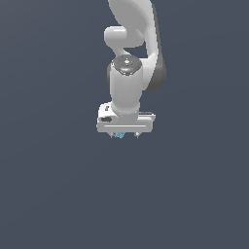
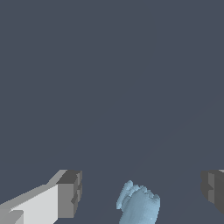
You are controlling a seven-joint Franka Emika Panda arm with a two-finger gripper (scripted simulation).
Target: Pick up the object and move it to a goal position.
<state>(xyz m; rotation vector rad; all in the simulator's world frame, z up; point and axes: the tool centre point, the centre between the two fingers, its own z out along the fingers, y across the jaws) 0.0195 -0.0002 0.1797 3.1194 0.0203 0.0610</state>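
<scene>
The object [image 2: 139, 204] is a small light-blue lumpy piece. In the wrist view it sits between my two grey fingertips [image 2: 70, 194], with clear gaps on both sides, so neither pad touches it. In the exterior view only a sliver of the object [image 1: 119, 135] peeks out under the white hand, right at my gripper [image 1: 125, 136]. The gripper is open around it. Whether the object rests on the ground or not I cannot tell.
The white arm [image 1: 127, 73] reaches down from the top of the exterior view. All around is a uniform dark grey surface with nothing else on it.
</scene>
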